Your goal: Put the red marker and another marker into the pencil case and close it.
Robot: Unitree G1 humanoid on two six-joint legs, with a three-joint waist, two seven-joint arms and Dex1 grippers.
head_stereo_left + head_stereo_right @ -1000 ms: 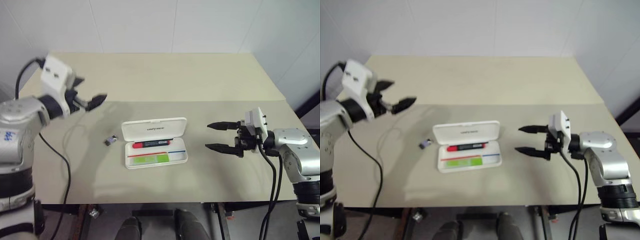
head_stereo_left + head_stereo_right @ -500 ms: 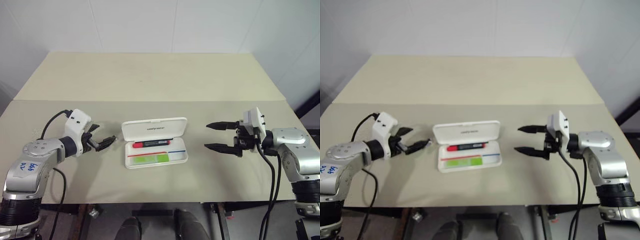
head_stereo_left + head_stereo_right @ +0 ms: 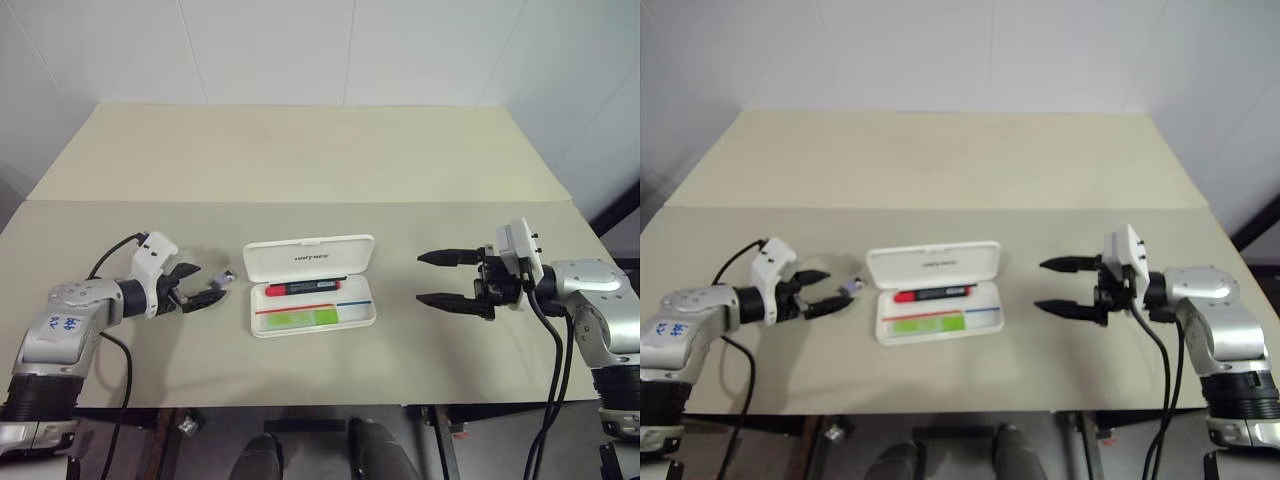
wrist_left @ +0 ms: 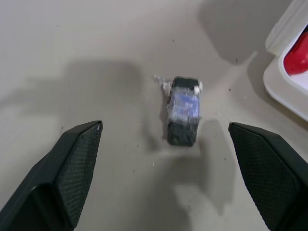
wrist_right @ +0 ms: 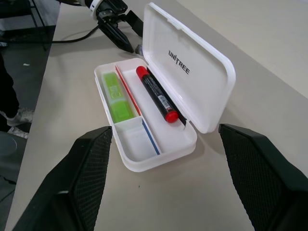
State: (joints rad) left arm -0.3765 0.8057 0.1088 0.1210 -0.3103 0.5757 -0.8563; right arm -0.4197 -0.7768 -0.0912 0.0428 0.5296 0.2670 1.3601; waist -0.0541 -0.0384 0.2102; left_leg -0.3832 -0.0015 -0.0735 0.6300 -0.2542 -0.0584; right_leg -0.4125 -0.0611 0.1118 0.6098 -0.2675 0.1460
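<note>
White hard plastic, the pencil case [image 3: 311, 285] looks light and slippery; we'd press its raised lid just ahead of the spread, empty right gripper [image 3: 433, 279].

One beige bench [image 3: 320, 160] carries everything. On it lies one white hard-plastic hinged pencil case [image 3: 310, 284]. Two markers lie inside it: one slim black-barrelled red marker with red cap [image 3: 303, 288] and one flat lime-green highlighter marker [image 3: 301, 318]. One small dark object wrapped in clear tape [image 4: 183, 110] lies apart. Two black two-fingered grippers show: the left gripper [image 3: 204, 284] and the right gripper [image 3: 433, 278].
</note>
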